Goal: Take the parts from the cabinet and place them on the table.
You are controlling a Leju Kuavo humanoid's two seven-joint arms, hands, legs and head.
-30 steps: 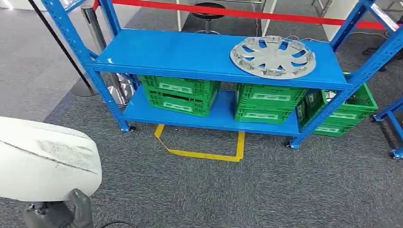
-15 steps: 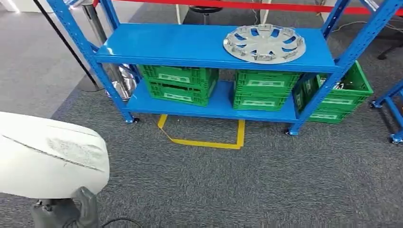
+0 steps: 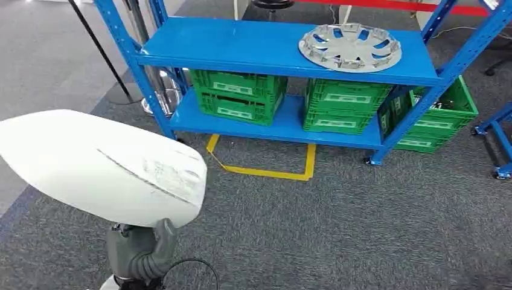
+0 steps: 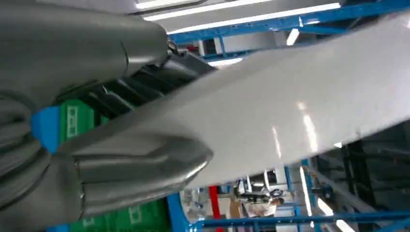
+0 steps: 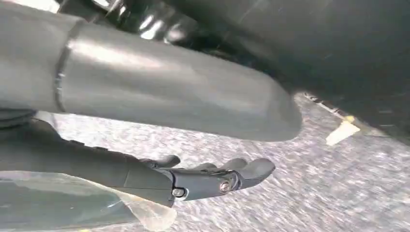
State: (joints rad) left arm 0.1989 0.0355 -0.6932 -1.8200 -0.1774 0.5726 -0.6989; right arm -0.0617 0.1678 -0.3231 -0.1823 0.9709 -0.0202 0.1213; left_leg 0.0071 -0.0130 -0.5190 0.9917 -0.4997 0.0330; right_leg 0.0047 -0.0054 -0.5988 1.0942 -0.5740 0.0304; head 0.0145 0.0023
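Observation:
A large white curved panel point(image 3: 99, 166) fills the lower left of the head view. My left hand point(image 3: 142, 251) grips it from below, and the left wrist view shows the thumb point(image 4: 140, 164) pressed against the white panel point(image 4: 300, 106). A silver wheel cover point(image 3: 350, 47) lies flat on the top shelf of the blue rack point(image 3: 241, 45), towards its right end. In the right wrist view my right hand point(image 5: 203, 176) hangs above grey carpet, its fingers stretched out and nothing in them.
Green crates point(image 3: 238, 96) point(image 3: 344, 106) sit on the rack's lower shelf, another green crate point(image 3: 441, 121) behind its right leg. A yellow tape outline point(image 3: 262, 166) marks the carpet in front. A chrome post base point(image 3: 158, 90) stands left of the rack, another blue frame point(image 3: 498, 136) at far right.
The whole view has shifted, so the camera moved. The white panel now sits higher and further right in view, covering more of the picture; my left hand still holds it.

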